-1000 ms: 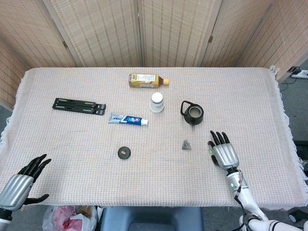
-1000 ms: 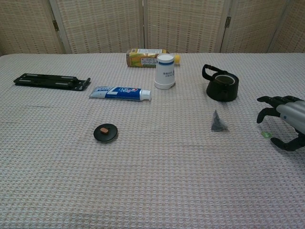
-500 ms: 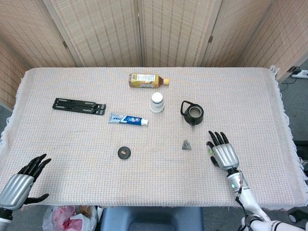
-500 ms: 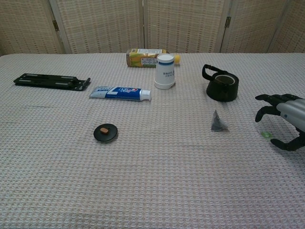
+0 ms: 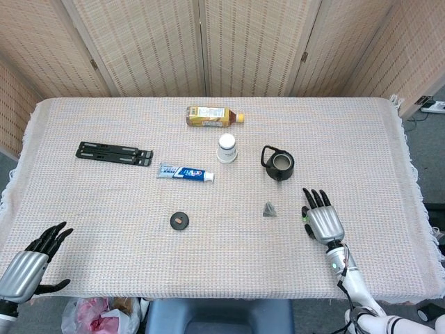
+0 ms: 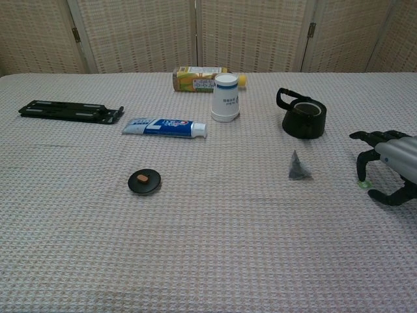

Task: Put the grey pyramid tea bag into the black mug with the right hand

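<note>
- Grey pyramid tea bag (image 5: 269, 209) standing point-up on the desk (image 5: 83, 202) cloth, lower right of centre in the head view; untouched, nothing holding it.
- In the chest view, same tea bag (image 6: 298, 166) right of centre, below and slightly left of the black mug.
- Black mug (image 5: 279, 165) upright just above the tea bag in the head view, apart from it, handle toward the upper left; in the chest view (image 6: 303, 119) at upper right.
- Right robot hand (image 5: 321, 219) at lower right of the head view, right of the tea bag and apart from it, back of the hand up, fingers spread and extended toward the top of the frame, holding nothing.
- In the chest view, right robot hand (image 6: 389, 164) at the right edge, fingers and thumb apart, curved over the cloth, empty; small green spot on the cloth beneath it.
- Left robot hand (image 5: 31, 261) at the lower left corner of the head view, by the desk's near edge, fingers spread, empty.
- Toothpaste tube (image 5: 185, 173) lying flat left of centre; white paper cup (image 5: 227, 148) upside down between it and the mug.
- Yellow drink bottle (image 5: 213, 115) on its side at upper centre.
- Black folding stand (image 5: 114, 152) flat at upper left.
- Small black disc (image 5: 179, 220) with an orange dot, left of the tea bag, well apart.
</note>
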Tool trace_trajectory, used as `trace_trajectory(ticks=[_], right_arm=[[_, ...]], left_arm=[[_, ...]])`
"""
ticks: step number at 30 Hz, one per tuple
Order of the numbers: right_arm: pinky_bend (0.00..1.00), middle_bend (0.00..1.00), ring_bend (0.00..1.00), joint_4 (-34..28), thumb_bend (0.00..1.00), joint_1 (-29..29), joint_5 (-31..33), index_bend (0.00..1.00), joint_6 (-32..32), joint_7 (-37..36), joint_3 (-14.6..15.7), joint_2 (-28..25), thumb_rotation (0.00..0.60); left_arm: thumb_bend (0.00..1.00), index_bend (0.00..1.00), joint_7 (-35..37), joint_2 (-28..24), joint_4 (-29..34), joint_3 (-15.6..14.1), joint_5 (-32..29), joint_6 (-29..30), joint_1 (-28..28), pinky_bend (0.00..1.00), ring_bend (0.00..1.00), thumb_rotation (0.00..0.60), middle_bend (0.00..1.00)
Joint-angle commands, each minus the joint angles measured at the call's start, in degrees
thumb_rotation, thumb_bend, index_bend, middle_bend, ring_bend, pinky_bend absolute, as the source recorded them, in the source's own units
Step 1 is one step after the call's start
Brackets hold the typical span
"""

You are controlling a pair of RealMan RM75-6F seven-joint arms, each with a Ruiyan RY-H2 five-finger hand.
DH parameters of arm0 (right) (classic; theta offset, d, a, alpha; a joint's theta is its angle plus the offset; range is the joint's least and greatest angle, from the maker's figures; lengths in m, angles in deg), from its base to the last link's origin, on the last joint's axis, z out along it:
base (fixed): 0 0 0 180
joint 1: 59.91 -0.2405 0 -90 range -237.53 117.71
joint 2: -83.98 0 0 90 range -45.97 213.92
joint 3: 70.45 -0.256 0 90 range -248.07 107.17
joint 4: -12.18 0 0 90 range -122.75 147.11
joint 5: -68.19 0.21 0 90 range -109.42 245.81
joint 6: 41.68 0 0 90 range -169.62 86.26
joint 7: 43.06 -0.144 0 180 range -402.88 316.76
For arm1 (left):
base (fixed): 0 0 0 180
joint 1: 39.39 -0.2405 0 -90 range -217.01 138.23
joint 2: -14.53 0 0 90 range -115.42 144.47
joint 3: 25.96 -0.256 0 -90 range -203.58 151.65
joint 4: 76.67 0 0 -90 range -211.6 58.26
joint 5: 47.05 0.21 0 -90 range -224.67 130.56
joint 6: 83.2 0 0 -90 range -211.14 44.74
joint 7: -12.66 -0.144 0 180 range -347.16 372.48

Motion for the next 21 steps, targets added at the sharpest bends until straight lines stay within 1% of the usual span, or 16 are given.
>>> trace_trajectory(ticks=[1, 9, 12, 17, 21], right_arm=[[0.00, 0.00, 0.00, 0.13, 0.31, -0.19, 0.26, 0.47, 0.28, -0.14, -0.14, 0.12, 0.600], [0.00, 0.00, 0.00, 0.61, 0.31, -0.83, 1.27, 0.47, 1.74, -0.17, -0.21, 0.43, 0.600], [0.00, 0.00, 0.00, 1.12, 0.31, -0.94, 1.36, 0.49, 1.47, -0.17, -0.35, 0.87, 0.600], [0.00, 0.01, 0.00, 1.90, 0.35, -0.91, 1.11, 0.53, 0.67, -0.22, -0.29, 1.56, 0.600], [0.00, 0.01, 0.00, 2.40, 0.36, -0.96, 1.19, 0.55, 0.59, 0.01, -0.23, 1.90, 0.600]], left_arm=[[0.06, 0.00, -0.14, 0.03, 0.00, -0.04, 0.03, -0.11, 0.04, 0.26, 0.01, 0.600, 0.00], [0.06, 0.00, -0.22, 0.03, 0.07, 0.09, -0.36, -0.47, 0.16, 0.26, 0.01, 0.600, 0.00], [0.06, 0.00, -0.15, 0.00, 0.09, 0.08, -0.38, -0.56, 0.20, 0.26, 0.01, 0.600, 0.00], [0.06, 0.00, -0.13, 0.02, 0.04, 0.19, -0.63, -0.62, 0.21, 0.26, 0.01, 0.600, 0.00], [0.06, 0.00, -0.17, 0.02, 0.03, 0.21, -0.67, -0.48, 0.13, 0.26, 0.01, 0.600, 0.00]])
